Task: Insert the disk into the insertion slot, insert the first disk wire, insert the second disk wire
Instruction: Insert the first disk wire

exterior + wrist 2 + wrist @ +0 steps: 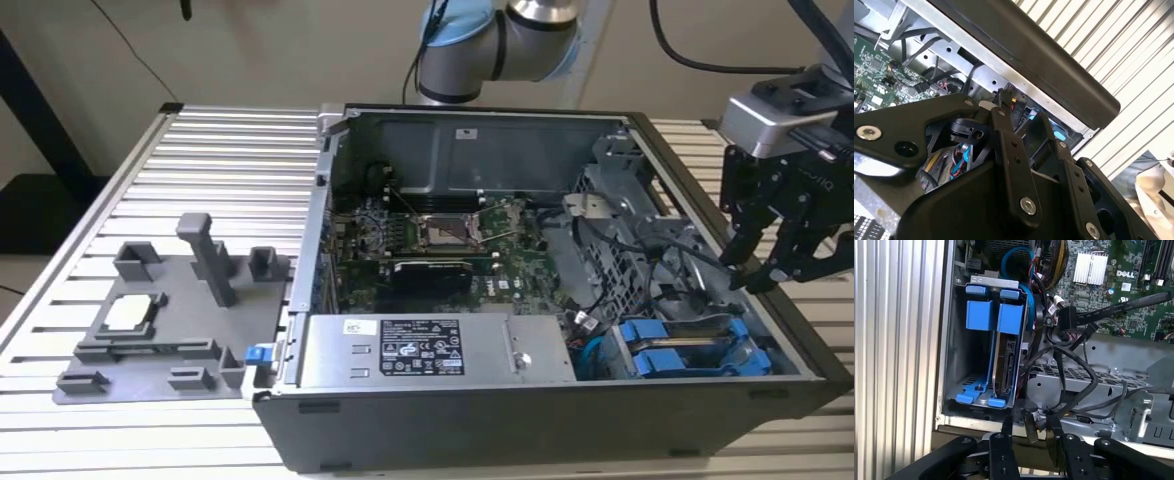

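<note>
Gripper (1031,434) straddling wire connector (1030,424); disk (1006,357) seated in insertion slot (961,355) ahead of jaws.
Clamped or loose, cannot tell; kept near disk's socket end for wiring.

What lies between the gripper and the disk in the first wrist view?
In the first wrist view, a black cable end lies between the gripper and the disk, by the insertion slot rim.
</note>
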You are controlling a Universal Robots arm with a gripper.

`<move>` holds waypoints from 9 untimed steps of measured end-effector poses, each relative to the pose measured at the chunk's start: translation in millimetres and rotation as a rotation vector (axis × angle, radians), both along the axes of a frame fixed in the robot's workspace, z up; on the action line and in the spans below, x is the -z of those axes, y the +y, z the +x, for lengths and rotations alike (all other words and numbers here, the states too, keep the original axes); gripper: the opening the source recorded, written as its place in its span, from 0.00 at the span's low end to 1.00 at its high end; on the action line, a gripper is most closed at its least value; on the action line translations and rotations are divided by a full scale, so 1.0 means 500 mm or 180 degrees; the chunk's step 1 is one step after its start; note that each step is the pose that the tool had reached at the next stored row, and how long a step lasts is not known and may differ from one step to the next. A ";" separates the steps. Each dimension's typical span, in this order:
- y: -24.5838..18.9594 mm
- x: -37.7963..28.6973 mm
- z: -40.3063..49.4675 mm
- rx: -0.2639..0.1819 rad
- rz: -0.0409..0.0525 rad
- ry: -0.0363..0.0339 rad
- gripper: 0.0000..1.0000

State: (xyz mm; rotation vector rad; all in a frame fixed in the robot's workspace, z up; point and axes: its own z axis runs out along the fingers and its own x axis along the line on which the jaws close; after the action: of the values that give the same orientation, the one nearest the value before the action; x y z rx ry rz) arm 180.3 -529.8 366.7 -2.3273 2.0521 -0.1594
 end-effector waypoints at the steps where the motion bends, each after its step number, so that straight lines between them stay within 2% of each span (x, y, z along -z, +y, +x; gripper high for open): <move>1: 0.0000 0.000 0.000 0.0000 0.0000 0.0000 0.40; 5: 0.0000 0.000 0.000 0.0000 0.0000 0.0000 0.40; 6: 0.0000 0.000 0.000 0.0000 0.0000 0.0000 0.38; 7: 0.0000 0.000 0.000 0.0000 0.0000 0.0000 0.32; 8: 0.0000 0.000 0.000 0.0000 0.0000 0.0000 0.32; 9: 0.0000 0.000 0.000 0.0000 0.0000 0.0000 0.25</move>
State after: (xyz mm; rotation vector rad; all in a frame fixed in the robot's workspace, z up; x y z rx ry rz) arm 180.2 -529.7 366.6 -2.3272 2.0522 -0.1594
